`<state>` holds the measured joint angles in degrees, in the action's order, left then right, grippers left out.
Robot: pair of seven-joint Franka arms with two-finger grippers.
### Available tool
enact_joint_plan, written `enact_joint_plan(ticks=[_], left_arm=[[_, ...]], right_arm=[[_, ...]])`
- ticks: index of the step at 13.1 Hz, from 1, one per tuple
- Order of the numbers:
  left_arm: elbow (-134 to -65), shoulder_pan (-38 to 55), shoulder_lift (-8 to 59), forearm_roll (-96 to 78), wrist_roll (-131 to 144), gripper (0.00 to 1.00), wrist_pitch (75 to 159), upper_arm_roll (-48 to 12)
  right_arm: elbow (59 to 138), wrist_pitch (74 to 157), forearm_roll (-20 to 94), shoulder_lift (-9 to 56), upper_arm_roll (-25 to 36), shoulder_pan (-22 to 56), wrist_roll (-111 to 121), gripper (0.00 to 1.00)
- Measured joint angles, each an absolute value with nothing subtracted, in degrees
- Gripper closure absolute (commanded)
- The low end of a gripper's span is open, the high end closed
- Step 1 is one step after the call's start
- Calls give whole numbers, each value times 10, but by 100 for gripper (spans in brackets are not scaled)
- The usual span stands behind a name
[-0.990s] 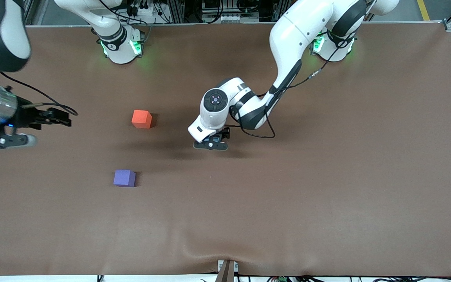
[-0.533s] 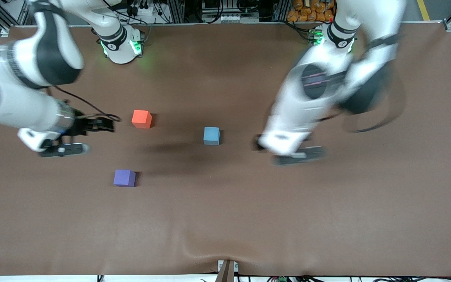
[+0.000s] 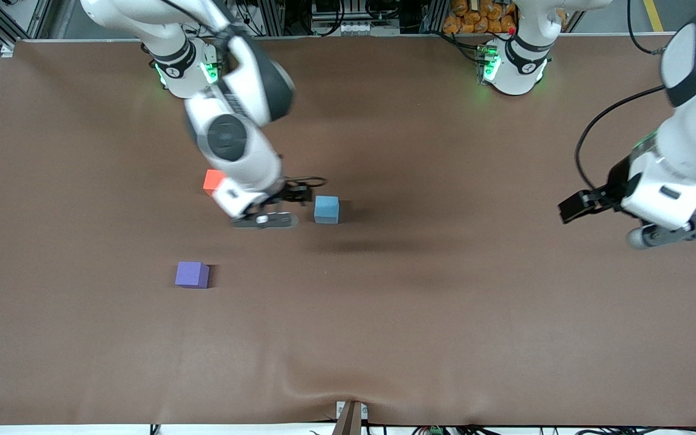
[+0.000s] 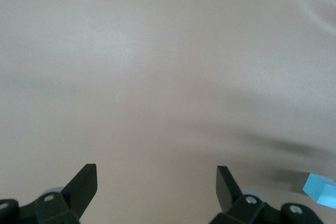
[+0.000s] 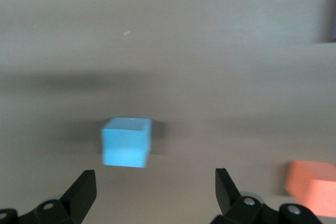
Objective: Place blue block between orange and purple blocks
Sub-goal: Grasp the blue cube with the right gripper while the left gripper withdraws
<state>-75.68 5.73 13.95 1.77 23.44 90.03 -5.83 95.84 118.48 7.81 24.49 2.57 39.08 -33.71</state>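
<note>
Since half a second ago the two arms have changed places about the blue block point(image 3: 326, 209), which has not moved: it sits on the brown table point(image 3: 384, 326) near the middle, toward the left arm's end from the orange block point(image 3: 212, 180) and farther from the front camera than the purple block point(image 3: 191, 275). The orange and purple blocks also lie where they lay before. The right arm, then out near its own end of the table, has swung in; the right gripper point(image 3: 297, 194) now hangs over the table between the orange and blue blocks, just beside the blue one, and the arm's wrist covers part of the orange block. The left arm has drawn away to its end of the table, with the left gripper point(image 3: 577, 205) up over bare cloth, well apart from all three blocks.

The right arm reaches down from its base with the wrist tilted toward the blue block. In the right wrist view its fingers point(image 5: 84, 187) are spread wide and empty. In the left wrist view the left fingers point(image 4: 86, 182) are likewise spread, holding nothing.

No legible writing or brand marks can be made out.
</note>
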Motion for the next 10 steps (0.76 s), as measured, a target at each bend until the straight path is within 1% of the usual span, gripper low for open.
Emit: enact_joint_plan(ticks=[3,6,10], left_arm=[[-809,36,78,18,186,0,900,-59],[-877,11,17,18,143,0,914,-60],[-905,-5,2,17,135,0,930,-59]], right_arm=[[959,1257,78,308,27,445,-382,0],[959,1265,78,347,28,455,-389,0],[959,1265,67,364,29,455,-389,0]])
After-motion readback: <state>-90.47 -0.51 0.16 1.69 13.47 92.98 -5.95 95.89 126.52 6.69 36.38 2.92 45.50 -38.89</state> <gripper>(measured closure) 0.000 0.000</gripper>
